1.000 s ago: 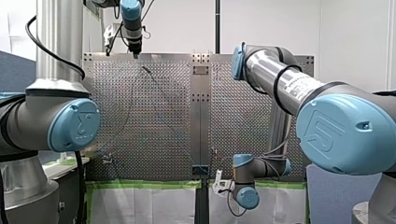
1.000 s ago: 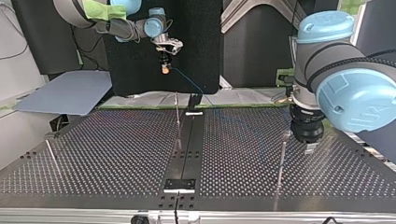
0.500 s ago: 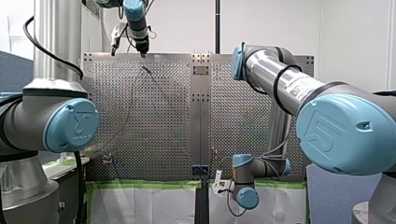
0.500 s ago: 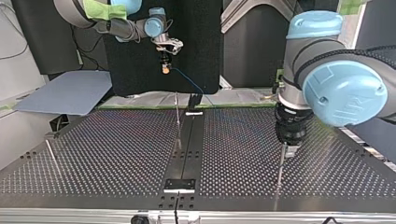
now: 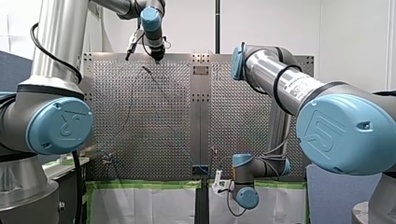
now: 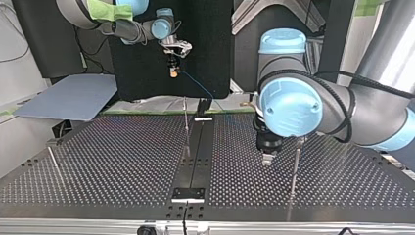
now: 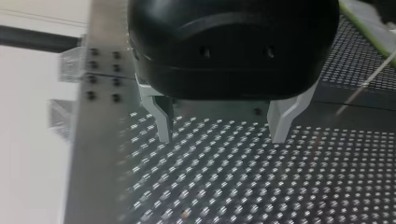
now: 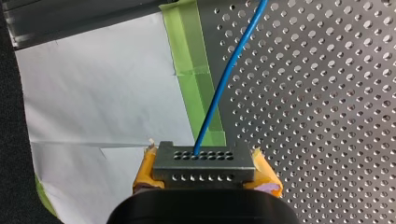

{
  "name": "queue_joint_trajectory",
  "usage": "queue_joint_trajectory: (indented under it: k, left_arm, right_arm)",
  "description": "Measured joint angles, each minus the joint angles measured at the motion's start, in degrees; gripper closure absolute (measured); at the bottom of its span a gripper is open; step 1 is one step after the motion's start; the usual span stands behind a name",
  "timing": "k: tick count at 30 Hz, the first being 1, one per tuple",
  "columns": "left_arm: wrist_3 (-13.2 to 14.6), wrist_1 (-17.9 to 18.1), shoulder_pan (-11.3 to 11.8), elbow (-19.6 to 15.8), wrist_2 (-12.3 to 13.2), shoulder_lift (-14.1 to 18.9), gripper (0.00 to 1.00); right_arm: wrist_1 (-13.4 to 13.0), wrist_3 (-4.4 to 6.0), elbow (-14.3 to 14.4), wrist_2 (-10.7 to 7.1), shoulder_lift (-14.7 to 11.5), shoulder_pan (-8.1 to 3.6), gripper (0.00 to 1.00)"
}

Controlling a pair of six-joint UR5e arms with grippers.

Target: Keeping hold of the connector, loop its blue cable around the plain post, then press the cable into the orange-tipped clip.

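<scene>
— What is changing?
— My left gripper [image 6: 266, 157] is crossing past the thin post [image 6: 295, 166], fingers [image 7: 163, 123] spread, empty; my right gripper [image 8: 204, 173] is staying put; so, I judge, looping is not yet starting.
— The connector [image 8: 204, 161]?
— My yellow pads [image 8: 142, 177] are clamping it, raised well apart from that post; its long axis is lying across the pads, holed face pointing toward my wrist camera, blue cable [image 8: 229, 70] trailing out.
</scene>
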Motion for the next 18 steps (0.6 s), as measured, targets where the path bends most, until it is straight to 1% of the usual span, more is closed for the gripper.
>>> queue_joint_trajectory:
  k: [3, 11, 14, 18]
  left_arm:
    - [1.5, 0.1, -1.5, 0.0, -1.5, -0.7, 0.0]
    - [5.4, 1.3, -5.3, 0.0, -5.5, -1.2, 0.0]
    - [6.2, 1.9, -5.9, -0.1, -7.3, -1.8, 0.0]
    - [6.5, 2.0, -5.9, -0.1, -9.7, -3.7, 0.0]
  right_arm:
    - [0.1, 0.0, 0.0, 0.0, 0.0, -0.01, 1.0]
    - [0.0, 0.02, 0.0, 0.02, 0.0, 0.1, 1.0]
    - [0.0, 0.06, 0.0, 0.03, 0.0, 0.1, 1.0]
    - [0.0, 0.13, 0.0, 0.02, 0.0, 0.05, 1.0]
